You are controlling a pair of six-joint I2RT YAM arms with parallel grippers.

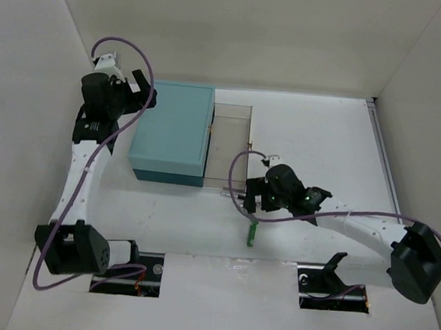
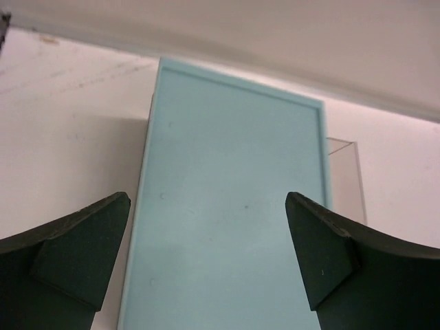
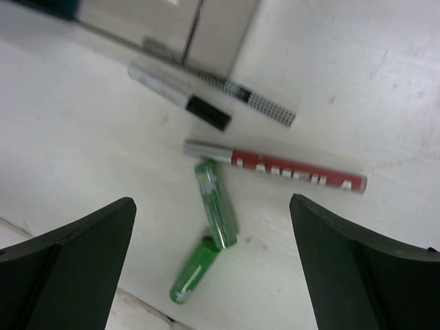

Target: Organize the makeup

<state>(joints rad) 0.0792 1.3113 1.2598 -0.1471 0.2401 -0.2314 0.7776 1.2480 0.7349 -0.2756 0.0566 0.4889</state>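
Note:
Two green sticks lie end to end on the white table in the right wrist view, one [image 3: 215,201] above the other [image 3: 194,271]. Beyond them lie a red and silver pencil [image 3: 275,167], a grey black-tipped pencil [image 3: 179,95] and a checkered grey pencil [image 3: 256,101]. My right gripper [image 3: 212,206] is open and hovers over the green sticks; in the top view it [image 1: 253,202] is just above a green stick [image 1: 252,235]. My left gripper [image 1: 146,90] is open and empty over the teal box's far left end. The sponge, tube and black piece are out of view.
The large teal box [image 1: 171,133] stands left of centre and fills the left wrist view [image 2: 227,206]. A clear flat case [image 1: 229,147] lies against its right side; its edge shows in the right wrist view [image 3: 172,20]. The table's front edge is just below the green stick.

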